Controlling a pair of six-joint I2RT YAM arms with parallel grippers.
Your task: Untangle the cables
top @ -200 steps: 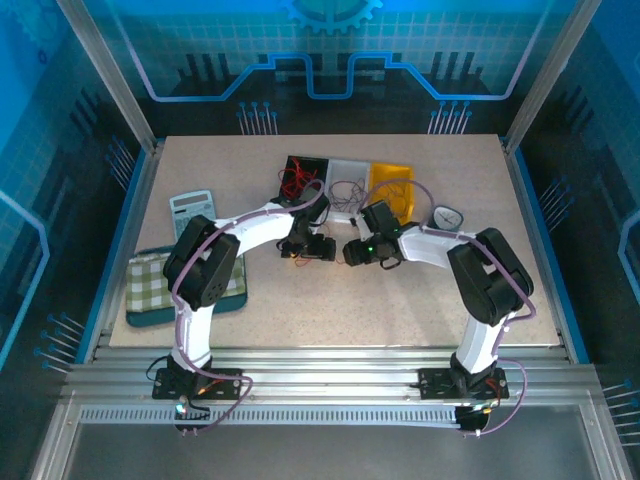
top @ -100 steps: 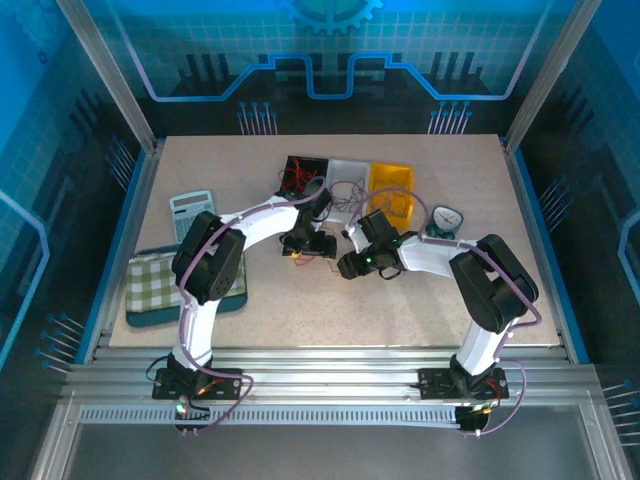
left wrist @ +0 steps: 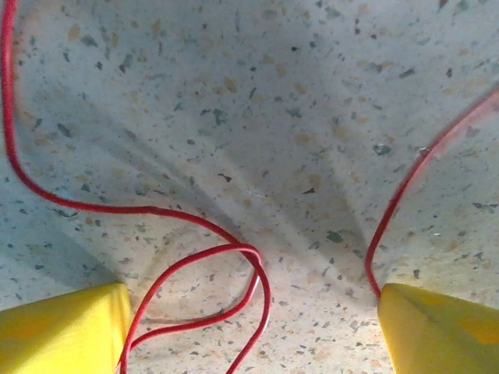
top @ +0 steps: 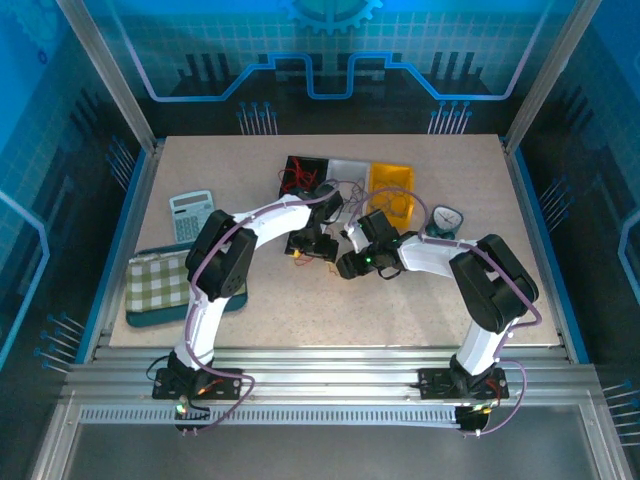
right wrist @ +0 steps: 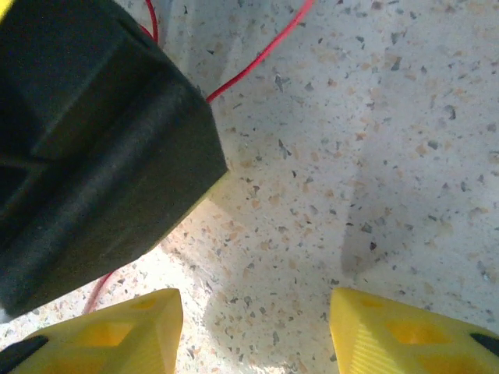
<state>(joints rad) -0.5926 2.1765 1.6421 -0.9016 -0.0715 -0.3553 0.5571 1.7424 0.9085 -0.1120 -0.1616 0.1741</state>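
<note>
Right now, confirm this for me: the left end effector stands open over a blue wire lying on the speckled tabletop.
Not quite. The wire is red, not blue, as the left wrist view shows. The left end effector does stand open over it on the speckled tabletop.

The top external camera sits above and behind the arm bases [top: 195, 383], looking steeply down over the whole desk [top: 300, 310]. Each wrist camera looks down at that speckled surface from very near, past its own yellow fingertips [left wrist: 62, 327]; both catch red cable [left wrist: 117, 209] near mid-desk.
</note>
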